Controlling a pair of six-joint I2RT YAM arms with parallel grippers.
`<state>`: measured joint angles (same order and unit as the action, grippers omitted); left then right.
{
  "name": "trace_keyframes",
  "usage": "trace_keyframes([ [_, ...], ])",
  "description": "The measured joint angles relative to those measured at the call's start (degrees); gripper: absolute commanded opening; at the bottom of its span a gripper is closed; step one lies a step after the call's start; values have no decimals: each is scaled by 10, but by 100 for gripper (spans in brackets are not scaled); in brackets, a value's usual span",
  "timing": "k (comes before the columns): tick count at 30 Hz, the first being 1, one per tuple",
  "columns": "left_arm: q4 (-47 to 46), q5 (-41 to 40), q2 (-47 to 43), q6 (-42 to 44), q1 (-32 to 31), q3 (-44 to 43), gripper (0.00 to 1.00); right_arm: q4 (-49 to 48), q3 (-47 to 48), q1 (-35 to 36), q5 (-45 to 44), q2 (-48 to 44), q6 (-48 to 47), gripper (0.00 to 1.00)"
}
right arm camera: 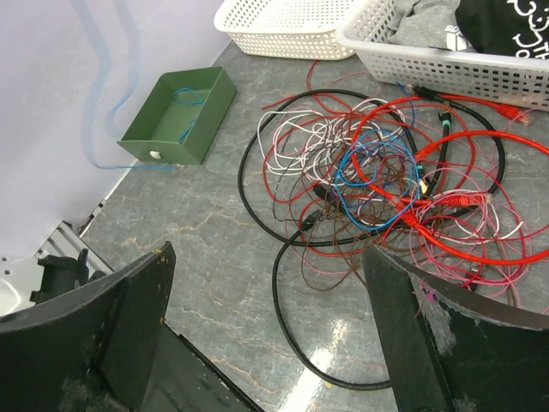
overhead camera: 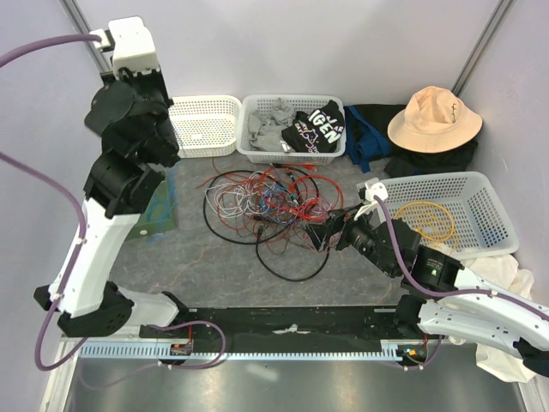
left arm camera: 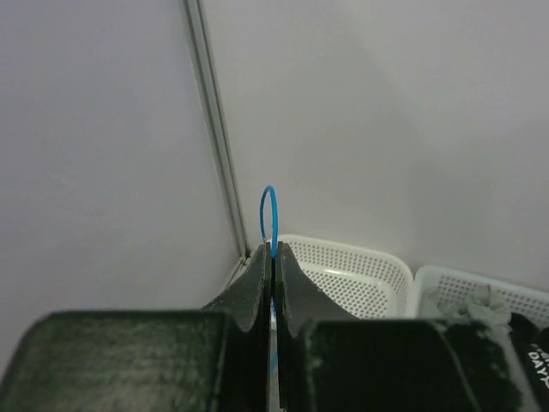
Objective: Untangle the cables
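Fingers of L gripper filled the lower frame of the left wrist view, clenched flat together on one thin blue cable. A short loop of it stood up above the tips. Arm was raised high at upper left of the top view.

Right wrist view: faint blue strand hung down the upper left of the frame to the green box, w/ some blue wire lying inside the box. Judged to be the same cable, i.e. one strand separated and being stowed.

Main tangle sat mid-frame on the table, below the two far baskets: red, white, blue, pink and black strands, all interlaced. One black cable looped out toward the lower edge of the pile. A yellow cable lay coiled alone in the basket at right.

R gripper was released, jaws wide, empty, hovering well up just beside the right edge of the tangle. Not touching any wire as far as visible.

Notes for doing this step well:
- L: hold the pinch firm, descend slowly over the box so the strand piles inside and doesn't spill over a wall. Release only once slack is in.
- R: take one outer strand only. The black loop looks least crossed.
- Risk: wide jaws near the dense red/pink part could catch several wires and drag the whole pile.
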<state>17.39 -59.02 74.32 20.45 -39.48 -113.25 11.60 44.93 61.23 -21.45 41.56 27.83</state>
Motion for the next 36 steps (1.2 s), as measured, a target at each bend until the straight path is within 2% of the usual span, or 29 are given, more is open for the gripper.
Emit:
trace_keyframes([
  [4, 61, 9, 36, -37, 52, -32, 2, -14, -17, 0, 3, -11, 6, 98],
  [7, 132, 57, 41, -118, 123, -35, 2, -18, -29, 0, 3, -18, 9, 98],
  [10, 176, 89, 40, -188, 187, -17, 2, -18, -38, 0, 4, -25, 10, 98],
  [16, 219, 135, 43, -270, 256, 15, 2, -20, -57, 0, 6, -33, 11, 98],
  [19, 233, 148, 51, -291, 271, -8, 2, -21, -66, 0, 7, -32, 11, 98],
  [26, 219, 157, 68, -297, 271, -129, 2, -25, -77, 0, 14, -22, 10, 98],
  [36, 135, 118, 84, -235, 271, -216, 2, -50, -93, 0, 37, -8, 10, 98],
])
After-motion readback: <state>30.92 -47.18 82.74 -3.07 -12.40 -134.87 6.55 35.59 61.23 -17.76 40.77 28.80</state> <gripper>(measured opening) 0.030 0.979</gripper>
